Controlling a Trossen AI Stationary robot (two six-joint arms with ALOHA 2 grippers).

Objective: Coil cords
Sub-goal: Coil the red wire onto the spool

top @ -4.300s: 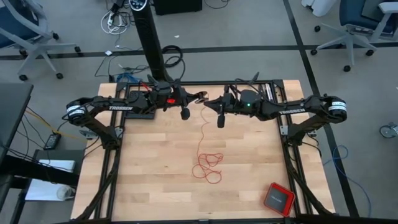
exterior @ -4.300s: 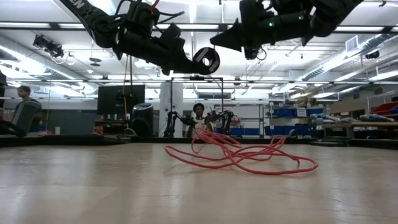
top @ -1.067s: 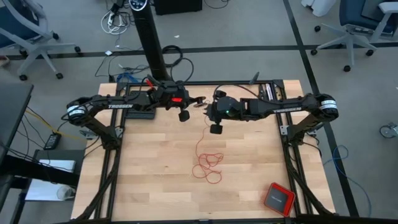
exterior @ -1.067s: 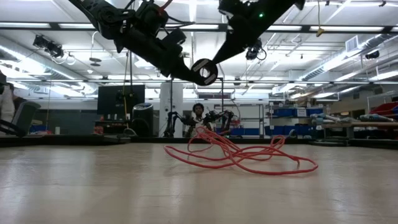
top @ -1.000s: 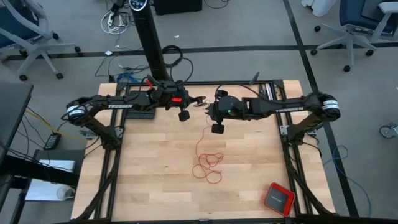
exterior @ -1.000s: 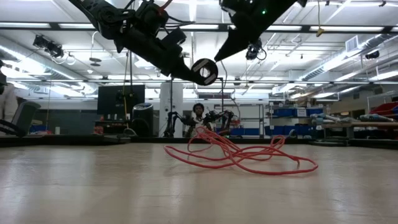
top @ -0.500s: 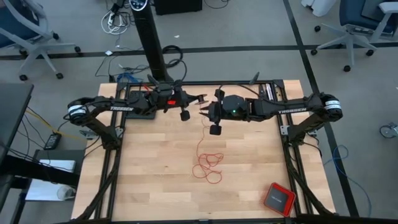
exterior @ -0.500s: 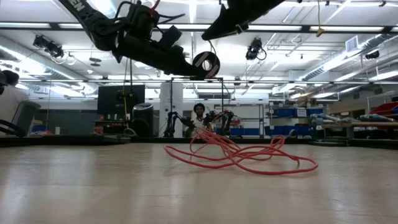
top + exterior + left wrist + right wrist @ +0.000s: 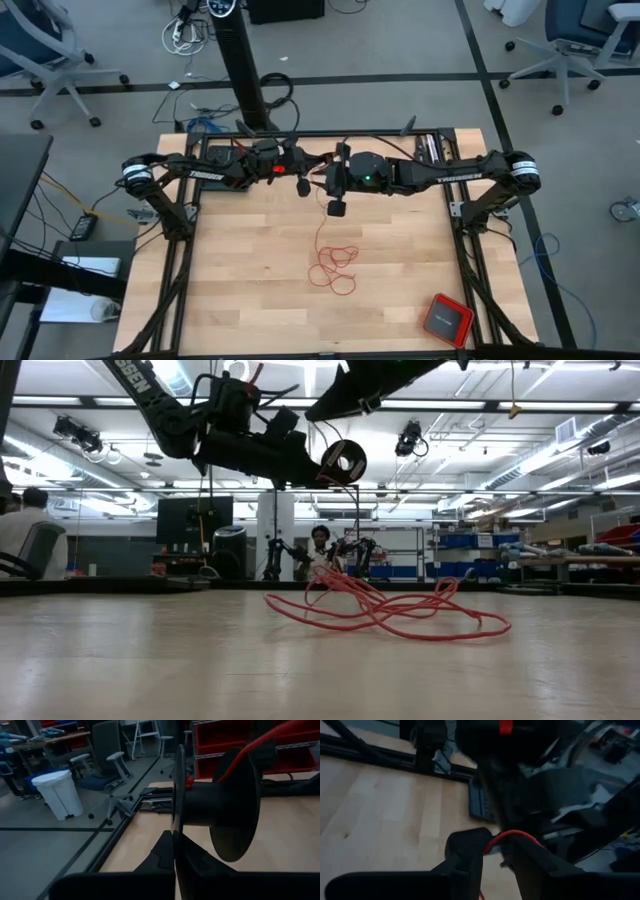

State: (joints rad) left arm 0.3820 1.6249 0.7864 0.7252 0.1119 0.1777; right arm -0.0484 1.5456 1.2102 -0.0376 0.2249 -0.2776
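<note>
Change since earlier: in the high view the two wrists, apart a few seconds ago, have closed up and now nearly touch at 12 o'clock of the table; the loose pile on the wood has stayed put.

High view: the left gripper (image 9: 303,183) and the right gripper (image 9: 334,190) meet tip to tip, both arms stretched flat along the far edge; the red cord (image 9: 333,268) lies in loose loops just past centre toward 6 o'clock, one strand climbing toward the grippers; a red square box (image 9: 447,318) sits at 5 o'clock, well apart.

Low view: a black spool (image 9: 343,460) hangs at the left arm's tip high above the pile; held aloft, I judge, so slack can be drawn upward.

Left wrist view: the left pincer is clamped on a flange of the spool (image 9: 215,812), its hub lying crosswise; cord runs off the rim at 1 o'clock.

Right wrist view: the right fingers (image 9: 465,852) stand parted with the cord (image 9: 512,837) arching between them, apparently guiding it; whether they pinch it I cannot tell.
</note>
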